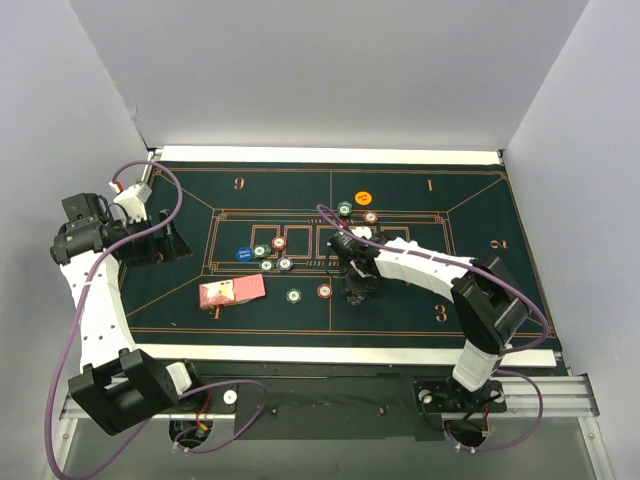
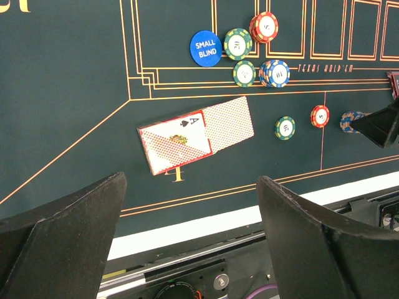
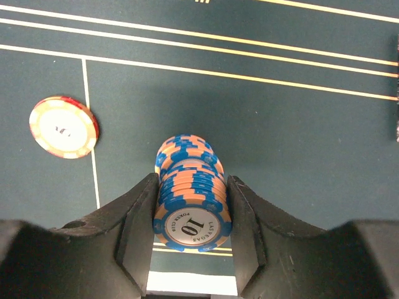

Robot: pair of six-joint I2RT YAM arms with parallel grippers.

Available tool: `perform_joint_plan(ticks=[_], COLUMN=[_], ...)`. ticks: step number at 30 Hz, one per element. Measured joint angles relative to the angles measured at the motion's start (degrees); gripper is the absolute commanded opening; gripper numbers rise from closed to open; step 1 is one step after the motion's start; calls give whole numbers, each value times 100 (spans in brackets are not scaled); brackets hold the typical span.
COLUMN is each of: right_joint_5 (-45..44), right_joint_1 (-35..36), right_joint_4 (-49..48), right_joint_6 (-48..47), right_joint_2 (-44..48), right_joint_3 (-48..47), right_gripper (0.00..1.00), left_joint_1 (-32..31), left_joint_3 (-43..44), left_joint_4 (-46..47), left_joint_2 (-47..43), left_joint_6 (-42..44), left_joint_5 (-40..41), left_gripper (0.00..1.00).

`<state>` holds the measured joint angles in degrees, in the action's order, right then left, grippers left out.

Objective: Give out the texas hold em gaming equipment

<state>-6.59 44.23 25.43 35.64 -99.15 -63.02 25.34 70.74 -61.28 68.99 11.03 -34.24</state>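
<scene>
Clamping what, the right gripper [image 3: 192, 187]?
A leaning stack of ridged blue-and-orange chips [image 3: 190, 205], pads [image 3: 140, 218] pressed on both sides, standing on the smooth green felt mat [image 3: 280, 124]. A flat red chip [image 3: 63, 126] lies apart on an orange line.
And the left gripper [image 2: 187, 237]?
Jaws wide apart above the mat's near edge, overlapping cards [image 2: 196, 134] ahead, poker chips near them.
</scene>
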Motion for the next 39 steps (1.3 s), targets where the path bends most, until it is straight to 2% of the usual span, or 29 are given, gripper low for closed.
perform_joint_plan(ticks=[5,12,19,24,28,36,39], right_joint_5=[4,35,63,66,103,142,151], right_joint_1=[-44,-481,-970,-1274,-1502,-1729,-1714], right_joint_4=[271,551,697,706,811,968,953], right_joint_6=[-55,-210,-299,-271,-264,-267,-269], right_joint_2=[223,173,-1202,-2420,-3001,-3165,-3237], right_joint_3=[-238,-1145,-3195,-4199,-4444,-4747,-4854], right_gripper=[34,34,33,32,32,31,39], left_joint_1=[0,0,0,0,0,0,0], left_joint_3=[0,0,0,2,28,35,35], left_joint_4=[0,0,15,17,17,28,50], left_joint_2=[0,9,61,94,133,232,262], left_joint_6=[0,0,-24,-28,-22,-20,-22], left_joint_5=[0,0,-20,-28,-24,-20,-20], left_gripper=[97,97,97,97,97,97,97])
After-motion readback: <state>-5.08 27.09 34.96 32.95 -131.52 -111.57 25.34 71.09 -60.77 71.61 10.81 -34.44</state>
